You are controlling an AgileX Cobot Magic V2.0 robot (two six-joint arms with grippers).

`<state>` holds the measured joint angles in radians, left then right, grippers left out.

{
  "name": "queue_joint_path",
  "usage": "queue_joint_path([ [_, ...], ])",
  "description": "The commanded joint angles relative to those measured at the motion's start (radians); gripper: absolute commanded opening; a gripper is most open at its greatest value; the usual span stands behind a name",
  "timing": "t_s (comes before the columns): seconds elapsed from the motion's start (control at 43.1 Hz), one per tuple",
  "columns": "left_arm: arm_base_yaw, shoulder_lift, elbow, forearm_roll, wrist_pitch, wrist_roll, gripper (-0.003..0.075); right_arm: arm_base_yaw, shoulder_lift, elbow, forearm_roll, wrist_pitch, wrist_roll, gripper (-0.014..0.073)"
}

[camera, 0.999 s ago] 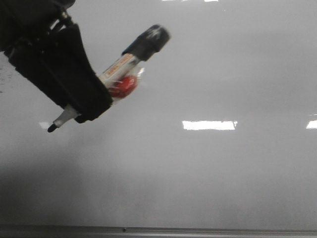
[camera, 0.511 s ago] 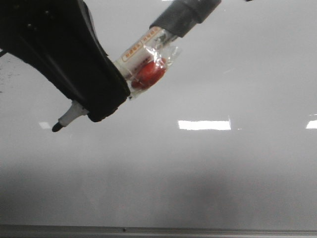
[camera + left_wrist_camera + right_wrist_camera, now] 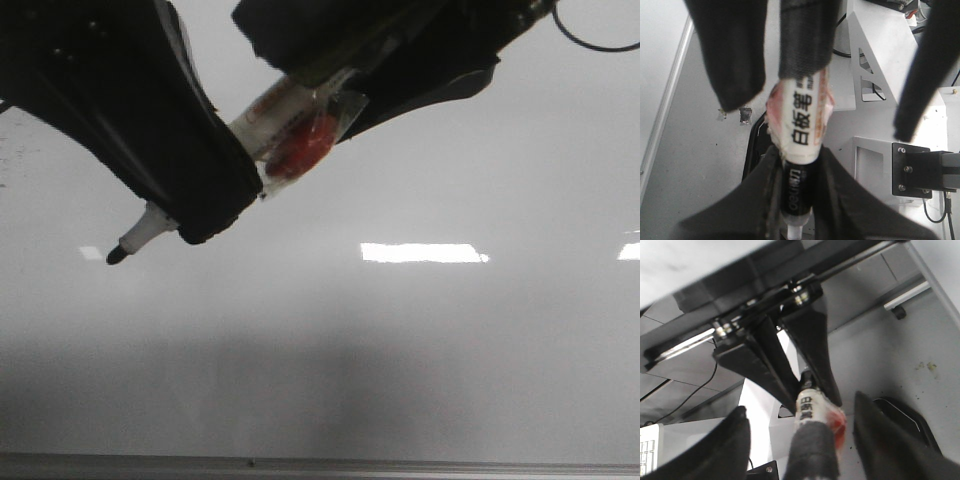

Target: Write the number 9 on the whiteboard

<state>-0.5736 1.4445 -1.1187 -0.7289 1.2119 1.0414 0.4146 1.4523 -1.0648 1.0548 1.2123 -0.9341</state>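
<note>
My left gripper is shut on a whiteboard marker and holds it slanted over the whiteboard. The marker's bare black tip points down left, and I cannot tell if it touches the board. My right gripper is open, with one finger on each side of the marker's grey capped back end. In the left wrist view my left gripper clamps the marker's black barrel. In the right wrist view my right gripper straddles the cap, with gaps either side. No number 9 shows on the board.
A grey metal edge strip runs along the board's near edge. Bright rectangular light reflections lie on the board. A red blob in clear wrap is stuck to the marker's body.
My right gripper has come in from the top right and now straddles the marker's cap end. My left gripper with the marker moved a little up, then held almost still.
</note>
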Motion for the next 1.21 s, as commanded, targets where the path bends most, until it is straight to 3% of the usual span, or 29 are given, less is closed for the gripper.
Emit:
queue_joint_path([
  [0.0, -0.008, -0.038, -0.031, -0.062, 0.035, 0.002, -0.0018, 0.001, -0.02, -0.032, 0.057, 0.078, -0.014, 0.0315],
  [0.116, -0.008, -0.038, -0.031, -0.062, 0.024, 0.002, -0.0009, 0.001, -0.019, -0.032, 0.057, 0.09, -0.014, 0.0147],
  [0.209, -0.008, -0.039, -0.031, -0.062, 0.001, 0.002, 0.008, 0.001, -0.019, -0.032, 0.058, 0.092, -0.014, 0.0024],
  [0.302, -0.008, -0.041, -0.031, -0.062, -0.027, 0.002, 0.0261, 0.001, -0.019, -0.032, 0.058, 0.103, -0.014, -0.008],
  [0.325, -0.008, -0.041, -0.031, -0.062, -0.038, 0.0, 0.0337, 0.001, -0.019, -0.032, 0.058, 0.104, -0.014, -0.0106],
  [0.418, -0.006, -0.041, -0.031, -0.062, -0.071, 0.0, 0.0587, -0.008, -0.019, -0.032, 0.05, 0.095, -0.012, -0.0098],
  [0.511, -0.001, -0.044, -0.031, -0.062, -0.083, 0.0, 0.0653, -0.042, -0.021, -0.032, -0.002, 0.08, 0.028, -0.0098],
  [0.65, 0.052, -0.1, -0.004, -0.064, -0.093, -0.002, 0.0547, -0.116, -0.044, 0.0, -0.065, 0.022, 0.063, -0.0098],
  [0.79, 0.162, -0.218, 0.106, -0.147, -0.174, 0.003, 0.031, -0.198, -0.108, 0.084, -0.053, -0.185, 0.045, -0.0098],
  [0.882, 0.23, -0.302, 0.203, -0.202, -0.223, 0.038, 0.015, -0.21, -0.139, 0.132, 0.015, -0.367, -0.01, -0.0098],
  [0.999, 0.266, -0.385, 0.302, -0.259, -0.251, 0.085, -0.0015, -0.21, -0.132, 0.141, 0.167, -0.449, -0.133, -0.0098],
  [1.184, 0.266, -0.45, 0.344, -0.259, -0.274, 0.084, -0.0019, -0.21, -0.125, 0.141, 0.408, -0.606, -0.286, -0.0098],
])
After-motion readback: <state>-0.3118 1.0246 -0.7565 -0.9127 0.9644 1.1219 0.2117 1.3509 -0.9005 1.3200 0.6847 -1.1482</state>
